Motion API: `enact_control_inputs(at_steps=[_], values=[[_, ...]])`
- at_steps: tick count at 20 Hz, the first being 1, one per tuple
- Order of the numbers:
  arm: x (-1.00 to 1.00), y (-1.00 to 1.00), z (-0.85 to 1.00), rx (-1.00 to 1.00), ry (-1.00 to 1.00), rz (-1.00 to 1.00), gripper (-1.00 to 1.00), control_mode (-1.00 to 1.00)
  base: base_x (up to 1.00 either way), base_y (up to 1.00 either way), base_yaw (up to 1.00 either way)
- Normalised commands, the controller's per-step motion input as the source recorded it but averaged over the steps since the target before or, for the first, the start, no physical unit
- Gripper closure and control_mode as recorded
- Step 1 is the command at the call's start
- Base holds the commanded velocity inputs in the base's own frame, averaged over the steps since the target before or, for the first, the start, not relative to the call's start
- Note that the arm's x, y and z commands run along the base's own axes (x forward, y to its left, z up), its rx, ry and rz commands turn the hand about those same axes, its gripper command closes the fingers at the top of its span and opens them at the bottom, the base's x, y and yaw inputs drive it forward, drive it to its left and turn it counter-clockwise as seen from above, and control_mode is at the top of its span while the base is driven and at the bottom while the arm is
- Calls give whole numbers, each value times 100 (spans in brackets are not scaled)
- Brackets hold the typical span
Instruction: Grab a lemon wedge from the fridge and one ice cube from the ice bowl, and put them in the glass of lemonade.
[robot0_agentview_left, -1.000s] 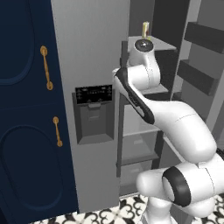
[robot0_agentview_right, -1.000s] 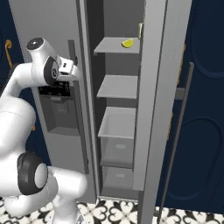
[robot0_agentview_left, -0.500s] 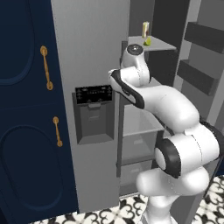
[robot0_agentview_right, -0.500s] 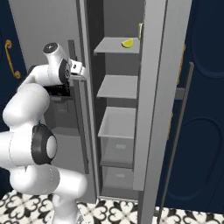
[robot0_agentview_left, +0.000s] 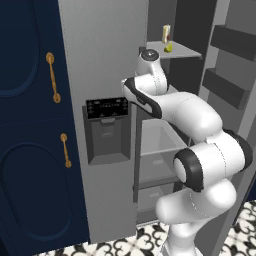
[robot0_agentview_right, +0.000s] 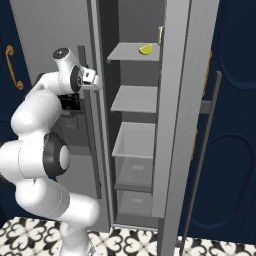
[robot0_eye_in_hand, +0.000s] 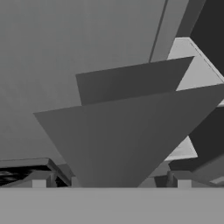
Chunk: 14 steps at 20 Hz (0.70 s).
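1. We see the fridge (robot0_agentview_right: 175, 100) standing with its right door swung wide, grey shelves bare to view.
2. The lemon wedge (robot0_agentview_right: 146, 49) lies on the top shelf (robot0_agentview_right: 127, 52), near its middle, just beside a slim pale-yellow container (robot0_agentview_left: 166, 34).
3. Our gripper (robot0_eye_in_hand: 111, 181) hangs at the edge of the shut left door, fingers spread wide with the door's handle between them.
4. Navy cabinets (robot0_agentview_left: 30, 125) with gold handles flank the fridge.
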Motion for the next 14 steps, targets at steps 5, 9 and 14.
enact_control_inputs(at_steps=[5, 9, 14], values=[[31, 0, -48, 1, -6, 0, -100, -100, 0, 0, 0], [25, 0, -46, 2, -16, 0, -100, -100, 0, 0, 0], [43, 0, -36, 0, -8, 0, -100, -100, 0, 0, 0]])
